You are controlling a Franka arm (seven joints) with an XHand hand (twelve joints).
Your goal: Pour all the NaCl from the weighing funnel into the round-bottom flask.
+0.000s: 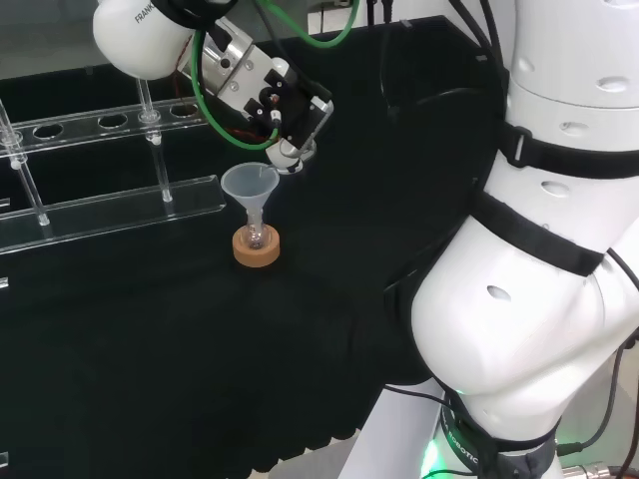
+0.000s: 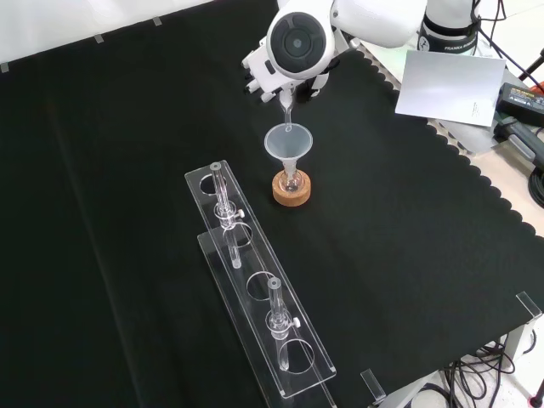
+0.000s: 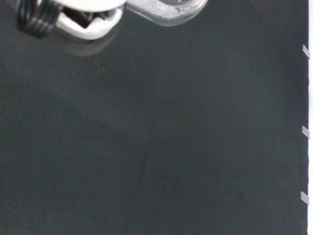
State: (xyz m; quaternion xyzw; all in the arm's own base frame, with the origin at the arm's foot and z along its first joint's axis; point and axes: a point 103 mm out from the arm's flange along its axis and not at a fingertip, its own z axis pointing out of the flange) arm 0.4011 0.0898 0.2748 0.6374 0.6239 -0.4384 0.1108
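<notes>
White salt grains are seen close up in the wrist view, lying in the clear bowl of the weighing funnel (image 3: 168,9) beside a finger of the hand (image 3: 78,22). The hand (image 1: 285,110) is curled about this vessel, which is held tilted so that its narrow spout (image 2: 286,110) points down into the mouth of a plastic funnel (image 2: 289,143) — apparently to guide the NaCl through a narrow neck. That funnel is seated in the small round-bottom flask (image 2: 291,180), which is kept upright by a cork ring (image 2: 291,191). Just beside it, an acrylic rack (image 2: 255,285) is left untouched — pouring is judged to be under way.
</notes>
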